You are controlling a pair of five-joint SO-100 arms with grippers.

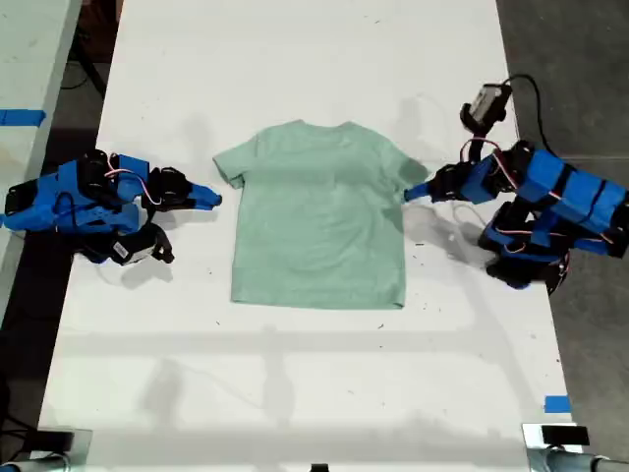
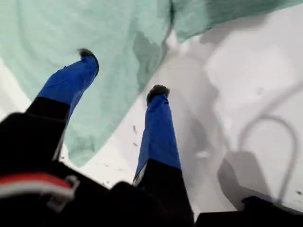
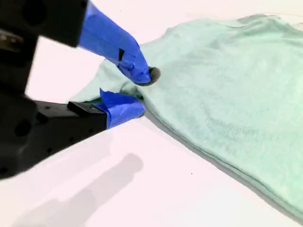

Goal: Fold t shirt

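Observation:
The t shirt (image 1: pixel 319 221) is pale mint green and lies flat, collar toward the far edge, in the middle of the white table (image 1: pixel 295 59). My first gripper (image 1: pixel 411 193) comes in from the exterior view's right, at the sleeve on that side. In the first wrist view it (image 2: pixel 124 72) is open, with one finger over the t shirt (image 2: pixel 71 28) and the other over bare table. My second gripper (image 1: pixel 214 200) reaches from the exterior view's left. Its jaws (image 3: pixel 144 92) stand slightly apart near the sleeve edge of the t shirt (image 3: pixel 227 85), with nothing between them.
Blue tape marks lie near the table's front corner (image 1: pixel 556 403) at the exterior view's right and on a neighbouring surface (image 1: pixel 20 118) at its left. A small camera with a black cable (image 1: pixel 486 103) rises above the first arm. Dark floor borders the table.

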